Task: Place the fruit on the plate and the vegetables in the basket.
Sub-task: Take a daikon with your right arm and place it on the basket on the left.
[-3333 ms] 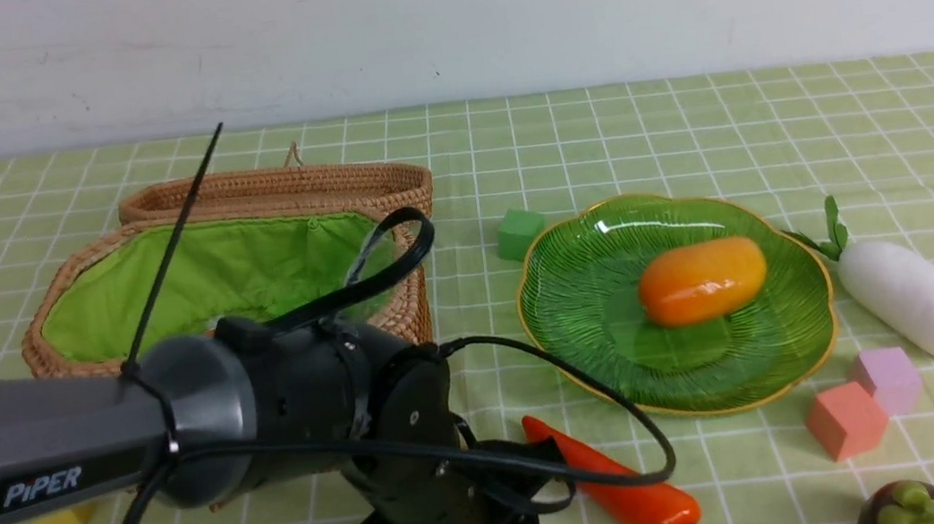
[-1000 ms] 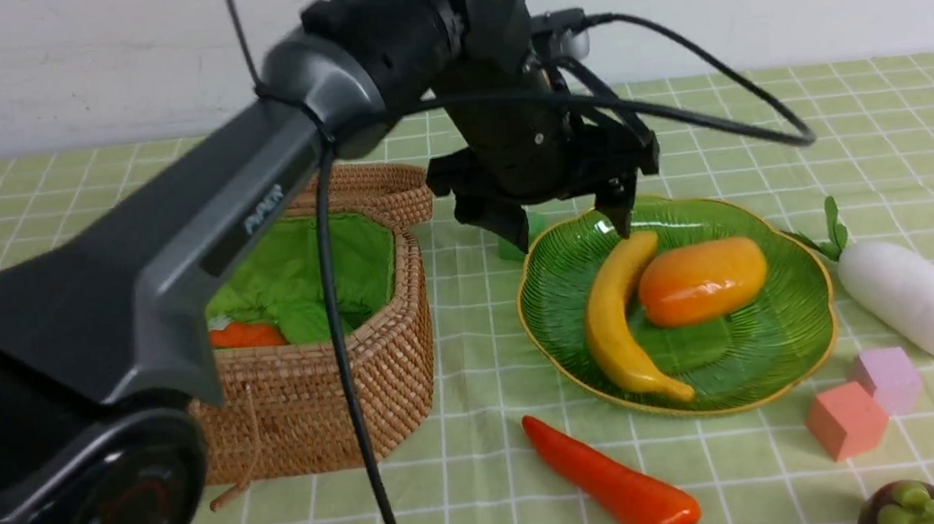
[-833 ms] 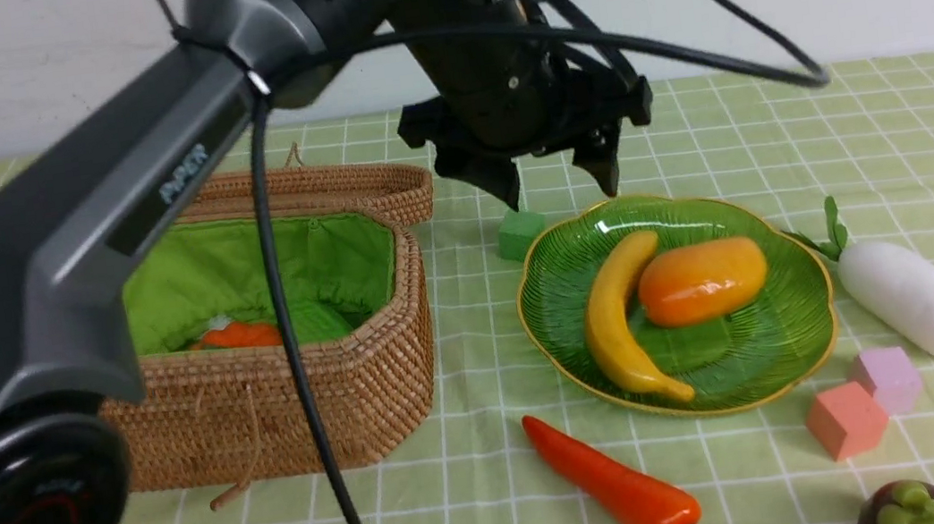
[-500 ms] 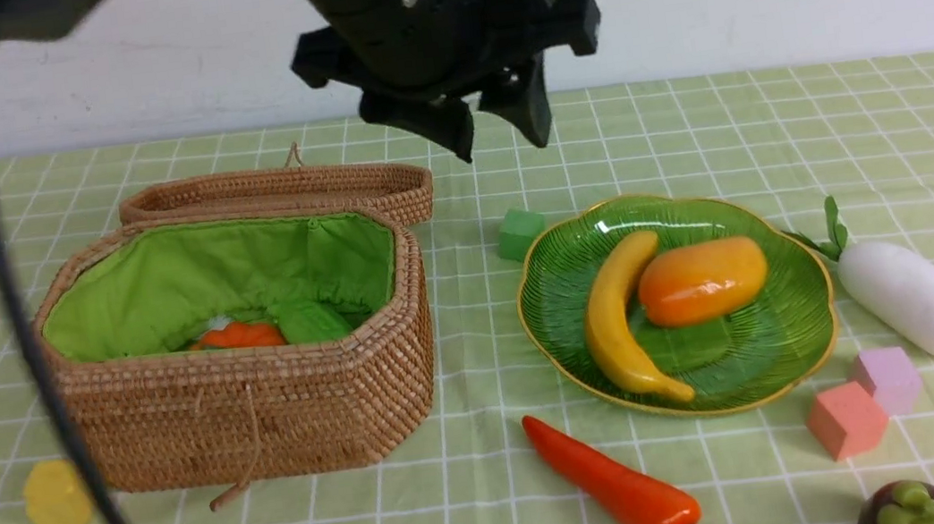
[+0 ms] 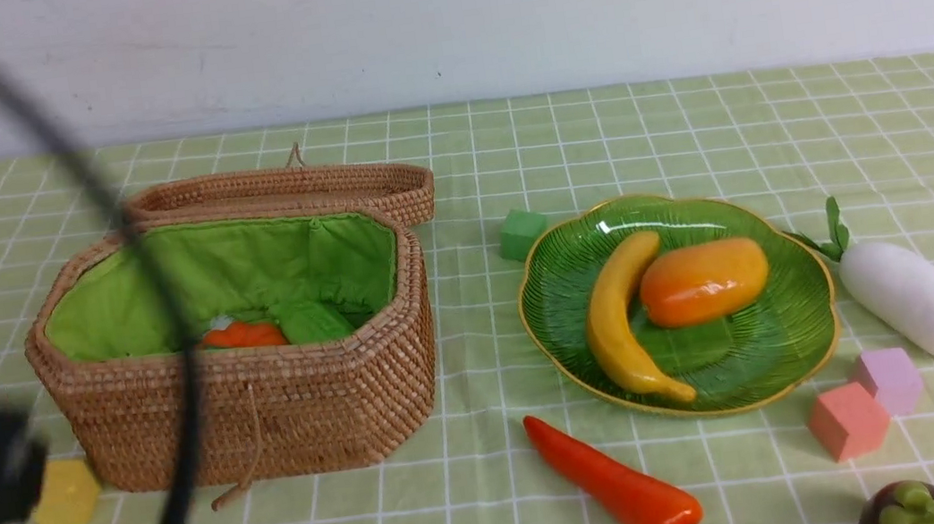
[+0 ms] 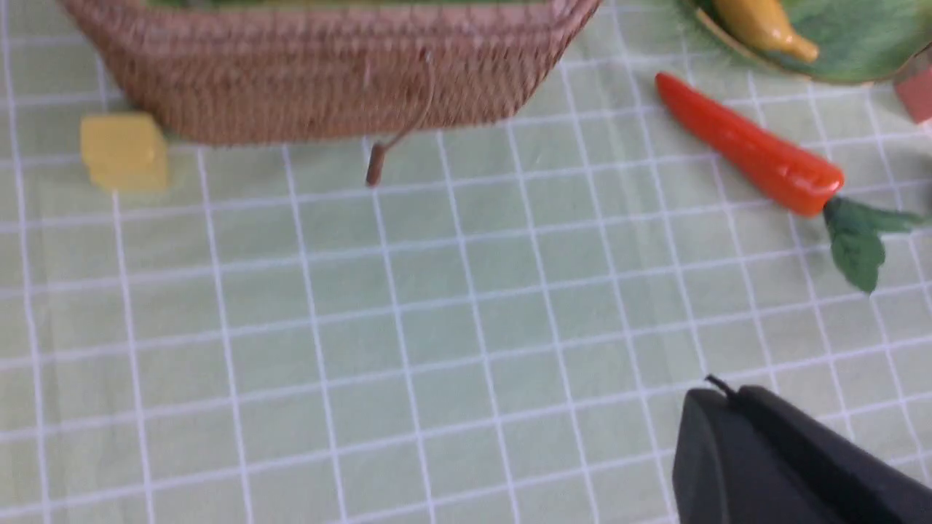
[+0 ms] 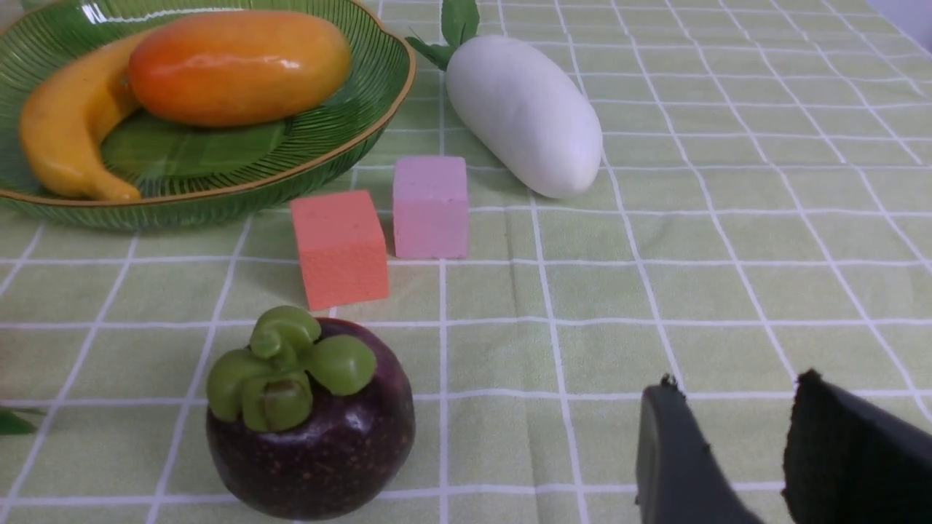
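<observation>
**Already two fruits plated, both hands empty**

Low over the green-and-white checked cloth of the bench [image 5: 684, 125], the right hand [image 7: 735, 382] has its two dark fingers [image 7: 677, 451] apart with nothing between them. Nearest to it sits the small dark purple toy mangosteen with a green top [image 7: 309, 418], upright on the cloth. Just past that are a salmon-orange foam cube [image 7: 338, 247] and a lilac foam cube [image 7: 429, 207], side by side. Beyond the cubes lies the toy white radish with green leaves [image 7: 524, 113], on the cloth just outside the plate's right edge.

The wide translucent green glass plate with a gold rim [image 7: 218, 196] holds the long yellow banana [image 7: 65, 138] and the glossy orange oval mango [image 7: 237, 65], touching each other.

The left hand [image 6: 728, 407] is pressed together, gripping nothing, above bare cloth; in the front view its arm is only a dark blur at the left edge. Near it lies the long red-orange carrot with green leaves [image 6: 750, 153], in front of the plate. Further off stands the brown woven wicker basket with green lining [image 6: 328, 80], its lid [image 5: 286, 191] open behind it. Inside are a small orange-red piece [image 5: 242, 335] and a ridged green gourd [image 5: 312, 321]. A yellow foam cube [image 6: 124, 149] sits by the basket's front left corner. A green foam cube [image 5: 522, 232] sits behind, between basket and plate.
</observation>
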Robot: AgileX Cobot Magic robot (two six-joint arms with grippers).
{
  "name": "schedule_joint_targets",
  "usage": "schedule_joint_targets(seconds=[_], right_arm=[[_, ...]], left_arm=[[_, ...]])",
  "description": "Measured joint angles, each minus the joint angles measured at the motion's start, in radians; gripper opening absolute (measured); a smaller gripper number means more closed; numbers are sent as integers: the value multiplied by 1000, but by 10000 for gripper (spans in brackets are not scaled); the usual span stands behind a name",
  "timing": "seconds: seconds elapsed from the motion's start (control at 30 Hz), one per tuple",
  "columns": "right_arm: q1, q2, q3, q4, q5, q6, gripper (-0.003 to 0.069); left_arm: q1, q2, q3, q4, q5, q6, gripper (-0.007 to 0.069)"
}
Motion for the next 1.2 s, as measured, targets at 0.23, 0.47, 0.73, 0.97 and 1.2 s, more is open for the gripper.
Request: schedule_joint_targets(seconds=[0.23,0.47,0.73,0.97,1.2], right_arm=[[0,0,0,0,0,1,242],[0,0,0,0,0,1,242],[0,0,0,0,0,1,242],[0,0,0,0,0,1,242],[0,0,0,0,0,1,242]], left_arm=[[0,-369,295,-35,-7,-81,-13],[0,-390,316,-79,7,-25,-13],[0,-393,316,-104,6,-19,-13],[0,-393,316,-104,6,-18,-13],[0,-393,316,-104,6,-18,-13]])
